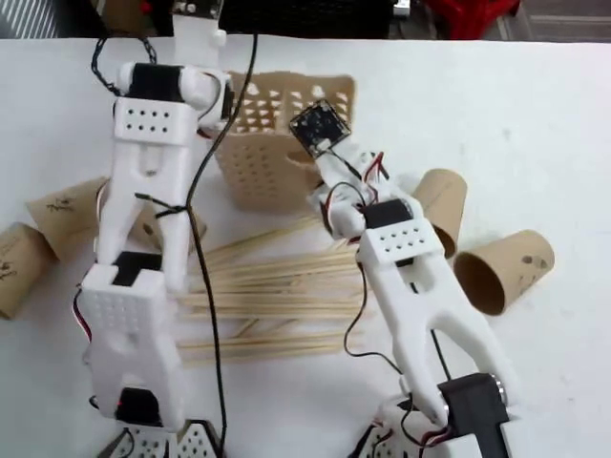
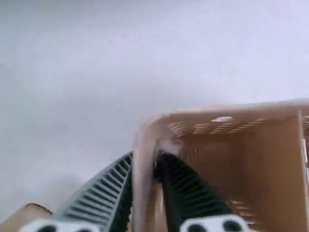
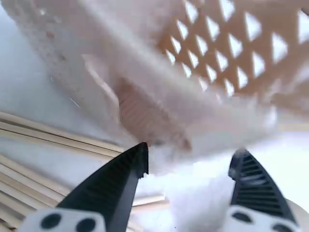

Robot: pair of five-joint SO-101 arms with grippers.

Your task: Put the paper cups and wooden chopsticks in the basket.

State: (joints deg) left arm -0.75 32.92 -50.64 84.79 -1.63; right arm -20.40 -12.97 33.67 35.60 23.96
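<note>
While the left gripper (image 2: 145, 159) clamps the basket (image 1: 258, 172) wall at twelve o'clock in the high view, the wooden chopsticks (image 1: 277, 291) lie mid-table, long axis nine-to-three, about seven o'clock from the right gripper (image 3: 192, 152), which is spread wide, empty and nearer.

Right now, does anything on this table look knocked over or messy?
Yes. The paper cups lie tipped on their sides on both sides of the table, and the wooden chopsticks are strewn in a loose fan rather than bundled. The left gripper also pinches the basket by its wall, one finger inside, one outside.
</note>
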